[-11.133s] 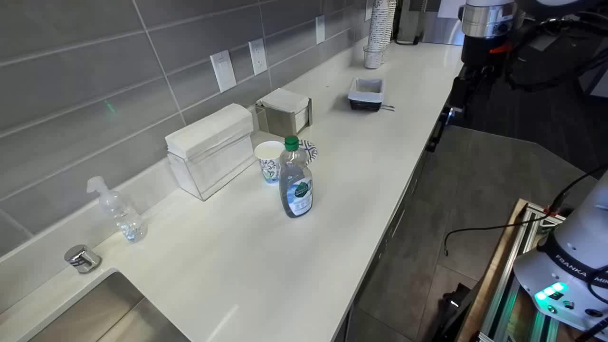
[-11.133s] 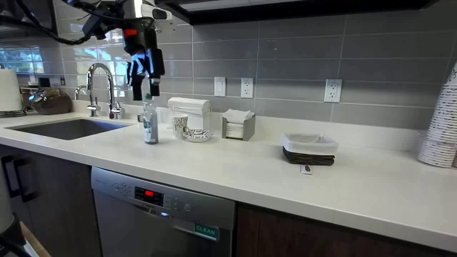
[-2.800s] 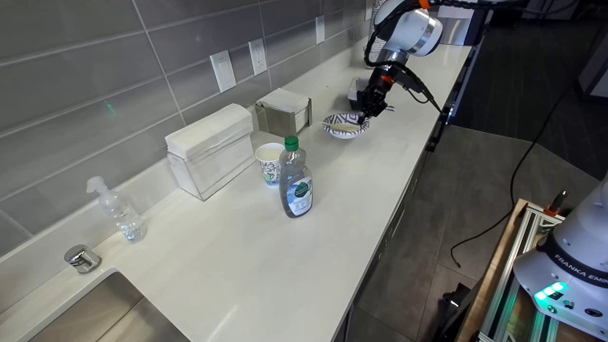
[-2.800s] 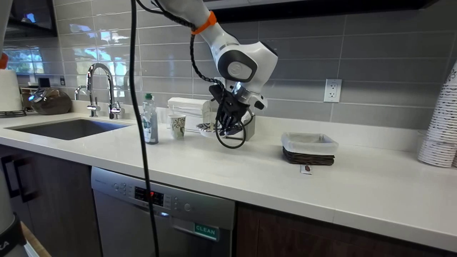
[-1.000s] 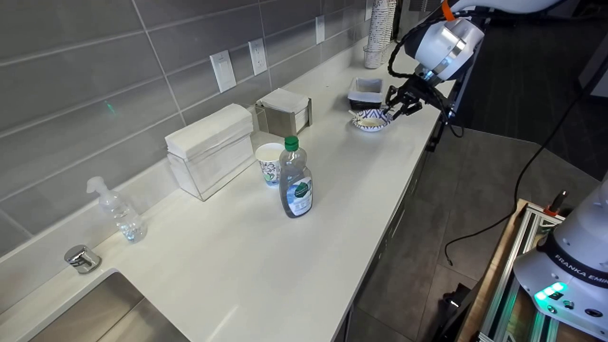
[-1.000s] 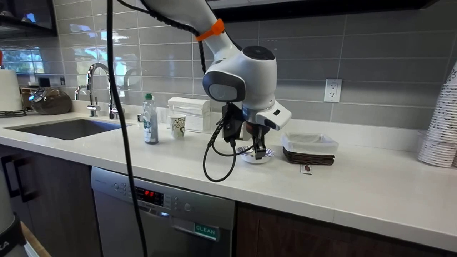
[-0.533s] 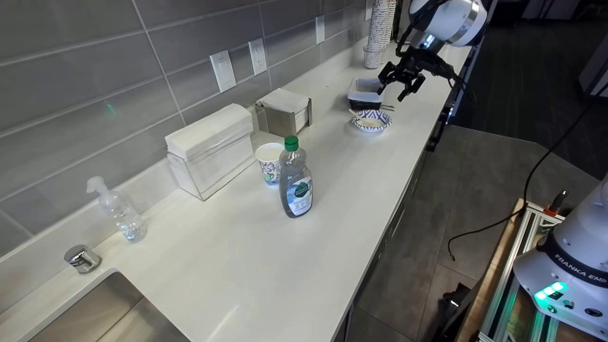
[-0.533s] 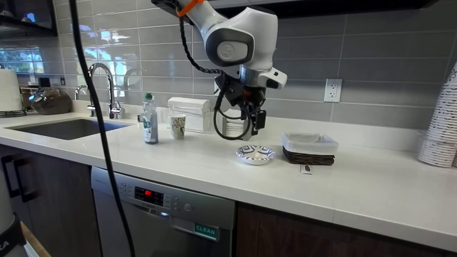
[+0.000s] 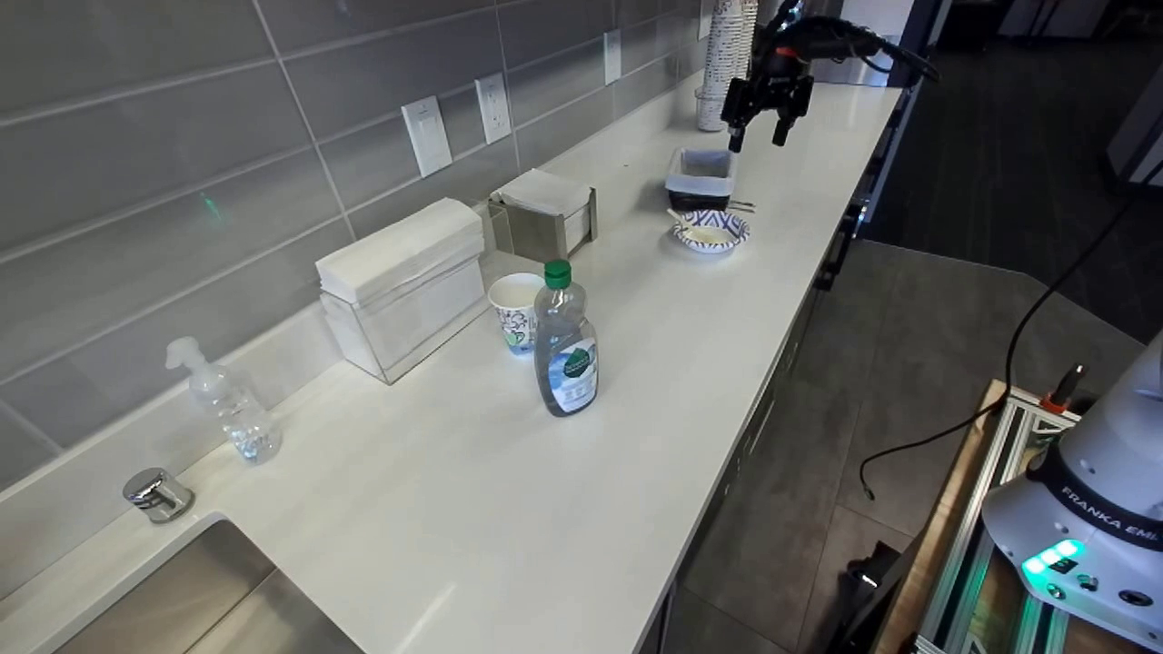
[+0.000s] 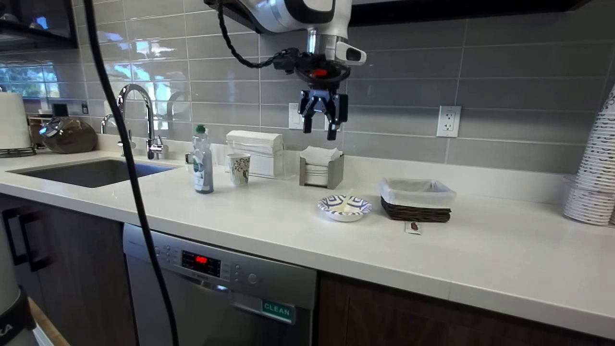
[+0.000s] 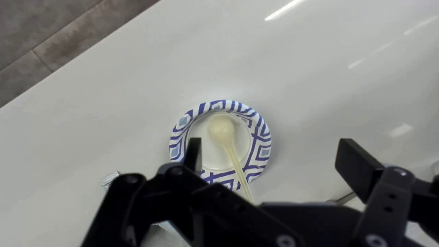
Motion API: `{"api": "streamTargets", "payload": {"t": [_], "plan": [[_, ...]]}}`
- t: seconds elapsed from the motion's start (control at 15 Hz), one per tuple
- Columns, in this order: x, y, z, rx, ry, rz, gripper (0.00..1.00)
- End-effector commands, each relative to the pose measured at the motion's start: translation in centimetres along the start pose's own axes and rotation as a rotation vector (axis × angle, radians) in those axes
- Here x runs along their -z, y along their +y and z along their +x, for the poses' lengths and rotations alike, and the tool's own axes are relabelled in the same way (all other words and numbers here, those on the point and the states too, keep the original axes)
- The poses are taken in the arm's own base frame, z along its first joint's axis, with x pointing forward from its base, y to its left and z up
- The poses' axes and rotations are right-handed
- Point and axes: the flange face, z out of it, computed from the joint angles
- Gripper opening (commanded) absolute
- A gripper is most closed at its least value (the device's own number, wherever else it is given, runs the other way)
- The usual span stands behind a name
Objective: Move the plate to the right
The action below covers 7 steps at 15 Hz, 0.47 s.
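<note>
The plate, a small round shallow paper dish with a blue pattern, rests flat on the counter. It shows in an exterior view in front of the napkin holder, left of the basket. A pale spoon lies in it, handle over the rim. In the wrist view the plate is below my left finger, which hides part of its rim. My gripper is open and empty, pointing down. It is well above the counter in both exterior views, touching nothing.
A lined basket stands just right of the plate, with a small packet before it. The napkin holder, paper cup and soap bottle stand to the left. Stacked cups are far right.
The plate has moved from beside the cup to near the basket. One second ago my gripper was at its rim; since then it has let go and risen. The plate has stayed put.
</note>
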Motion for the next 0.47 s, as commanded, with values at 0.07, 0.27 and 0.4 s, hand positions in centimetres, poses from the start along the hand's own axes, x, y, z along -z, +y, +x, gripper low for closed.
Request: {"api": "streamTargets", "payload": {"t": [0.07,0.27,0.4], "plan": [[1.0,-0.6,0.2,0.061,-0.037,-0.066,1.0],[0.9,-0.8,0.8,0.105,-0.048,-0.101,1.0],[0.6,-0.7,1.0,0.109,-0.053,-0.104,1.0]]}}
